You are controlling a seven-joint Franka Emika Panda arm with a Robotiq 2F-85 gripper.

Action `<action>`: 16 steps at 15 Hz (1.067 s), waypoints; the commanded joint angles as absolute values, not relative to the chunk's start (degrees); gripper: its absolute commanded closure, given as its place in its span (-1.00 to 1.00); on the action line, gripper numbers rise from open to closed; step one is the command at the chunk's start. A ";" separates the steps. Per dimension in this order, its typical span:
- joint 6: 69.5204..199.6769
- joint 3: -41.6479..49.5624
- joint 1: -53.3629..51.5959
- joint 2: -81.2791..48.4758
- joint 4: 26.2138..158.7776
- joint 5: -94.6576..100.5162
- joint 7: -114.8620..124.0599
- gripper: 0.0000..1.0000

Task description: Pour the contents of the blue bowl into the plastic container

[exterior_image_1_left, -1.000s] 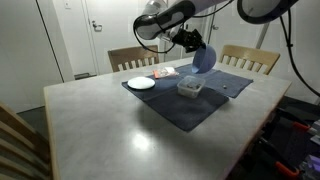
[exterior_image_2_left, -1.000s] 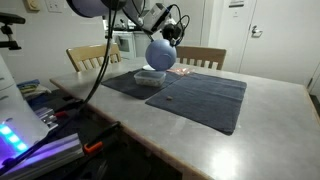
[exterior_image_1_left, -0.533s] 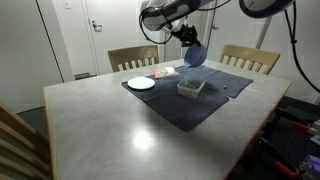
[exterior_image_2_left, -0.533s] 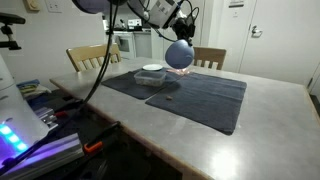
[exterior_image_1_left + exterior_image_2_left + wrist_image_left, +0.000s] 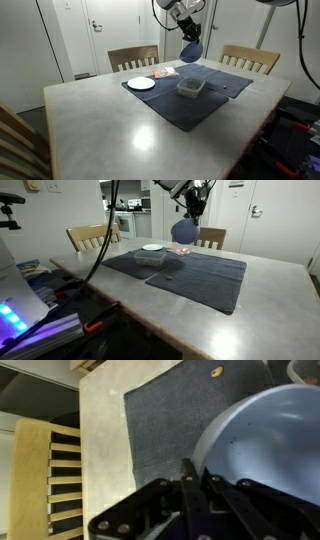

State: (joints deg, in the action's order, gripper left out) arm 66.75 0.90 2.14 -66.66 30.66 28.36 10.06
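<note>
A flat white round plate (image 5: 141, 83) lay on a dark grey cloth mat (image 5: 195, 108) spread over a pale grey table (image 5: 110, 125). A light wooden slatted chair (image 5: 133, 57) and a second wooden chair (image 5: 250, 58) stood behind it.

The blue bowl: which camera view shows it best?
The wrist view: the blue bowl fills much of the picture, its inside faces the camera, and the gripper is shut on its rim, though the picture crops it. In both exterior views the blue bowl is whole but small, held in the air.
</note>
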 commanded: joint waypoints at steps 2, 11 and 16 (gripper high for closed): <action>78.28 -2.34 6.16 -65.92 32.91 23.56 18.73 0.97; 80.72 -1.55 5.61 -66.80 33.26 25.08 18.31 0.97; 73.40 -1.25 8.38 -64.02 37.04 23.26 24.83 0.97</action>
State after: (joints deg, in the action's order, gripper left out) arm 77.03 -1.22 6.47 -66.63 33.48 24.96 21.29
